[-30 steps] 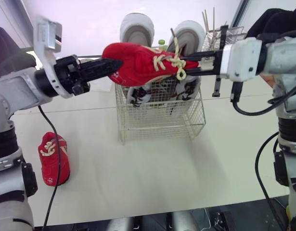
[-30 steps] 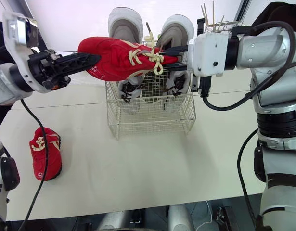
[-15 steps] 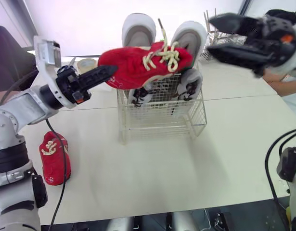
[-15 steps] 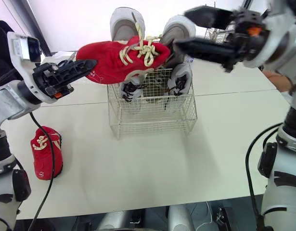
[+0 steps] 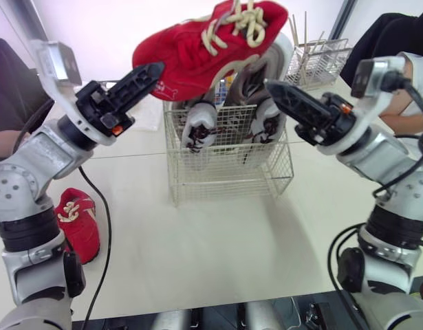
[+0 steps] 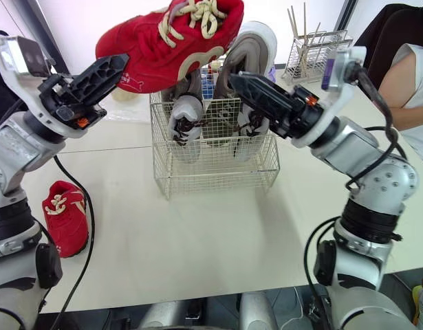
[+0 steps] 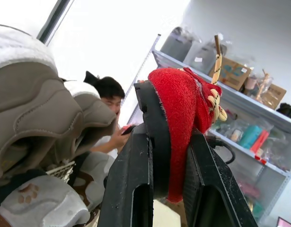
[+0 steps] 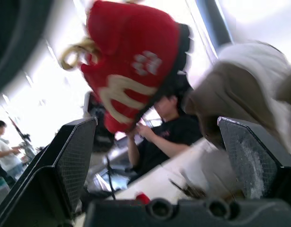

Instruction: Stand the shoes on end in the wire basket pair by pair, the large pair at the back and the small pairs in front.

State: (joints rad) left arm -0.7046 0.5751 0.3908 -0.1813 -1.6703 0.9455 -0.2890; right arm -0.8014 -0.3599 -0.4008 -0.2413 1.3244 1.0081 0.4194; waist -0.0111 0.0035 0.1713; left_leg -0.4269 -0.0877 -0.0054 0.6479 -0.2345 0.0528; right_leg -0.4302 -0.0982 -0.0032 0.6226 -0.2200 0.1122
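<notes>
A red shoe with cream laces (image 5: 208,38) hangs high over the wire basket (image 5: 232,172), heel tilted up. My left gripper (image 5: 150,73) is shut on its toe end; the left wrist view shows both fingers (image 7: 131,184) clamped on the red fabric (image 7: 180,118). My right gripper (image 5: 276,93) stands open just right of the basket top, empty, its pads (image 8: 72,161) wide apart below the shoe (image 8: 131,71). In the basket a large grey pair (image 5: 266,62) stands at the back and small white shoes (image 5: 197,127) stand in front. The other red shoe (image 5: 77,223) lies on the table at left.
A wire rack holding sticks (image 5: 320,55) stands behind the basket at right. A person's arm and white sleeve (image 5: 407,89) are at the table's right edge. A black cable (image 5: 104,234) hangs beside the left arm.
My right gripper opened, let go of the red shoe and turned well round. My left gripper, still holding the shoe, lifted it higher and tipped its heel up.
</notes>
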